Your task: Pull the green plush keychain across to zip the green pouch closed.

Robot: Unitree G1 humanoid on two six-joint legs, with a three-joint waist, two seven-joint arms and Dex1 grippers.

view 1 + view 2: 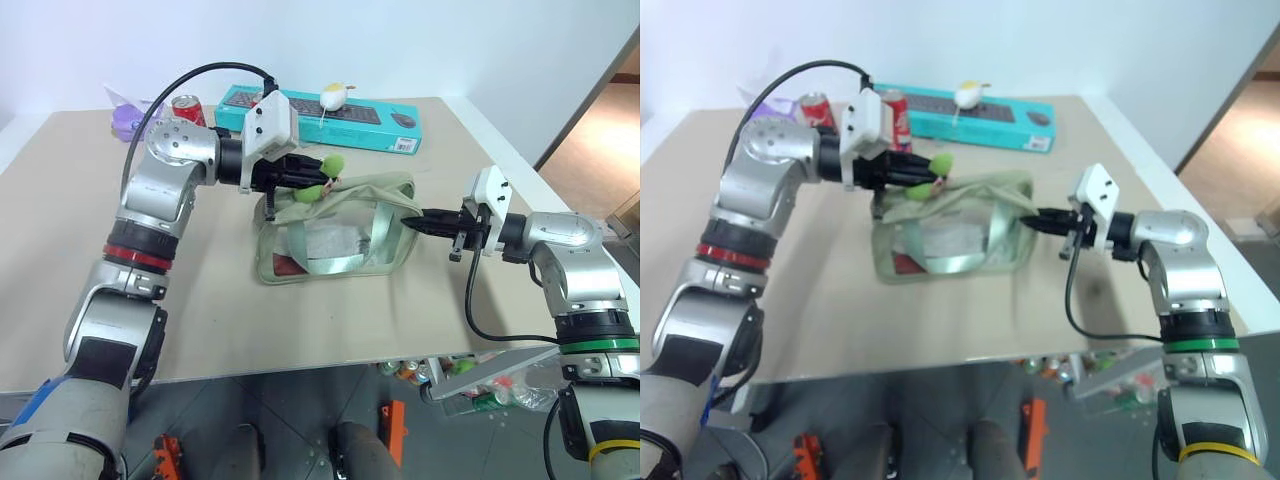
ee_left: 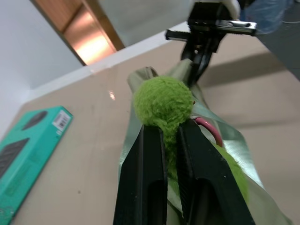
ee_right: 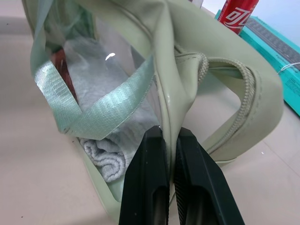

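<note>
You have the green pouch (image 1: 335, 235) lying at the centre of the frame, mouth still gaping. Your right gripper (image 3: 169, 140) is clenched on its end seam; your left gripper (image 2: 169, 136) pinches the green plush keychain (image 2: 164, 101) at the pouch's upper left corner. The plush looks soft and squashy, likely to slip, so grip low by its cord. The limp fabric needs that anchoring.
</note>
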